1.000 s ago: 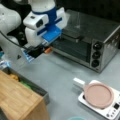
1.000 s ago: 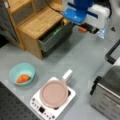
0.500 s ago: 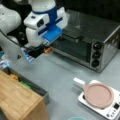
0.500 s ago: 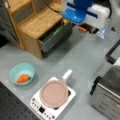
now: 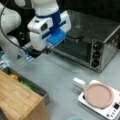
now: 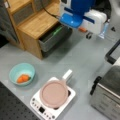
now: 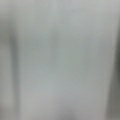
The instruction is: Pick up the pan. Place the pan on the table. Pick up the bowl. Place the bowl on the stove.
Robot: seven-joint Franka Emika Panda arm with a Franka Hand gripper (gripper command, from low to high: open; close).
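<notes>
Nothing done yet — pan sits on stove, bowl on table; gripper well apart — empty; whether it's open or closed can't be told.

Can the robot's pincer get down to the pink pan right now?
Probably yes. The pan sits uncovered on the stove, nothing over it, and bare table lies between it and the pincer, which hangs high near the toaster oven.

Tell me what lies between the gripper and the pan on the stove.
Only bare grey table. In both front views the gripper hangs high, away from the pan, which sits on the stove; nothing stands in that stretch.
</notes>
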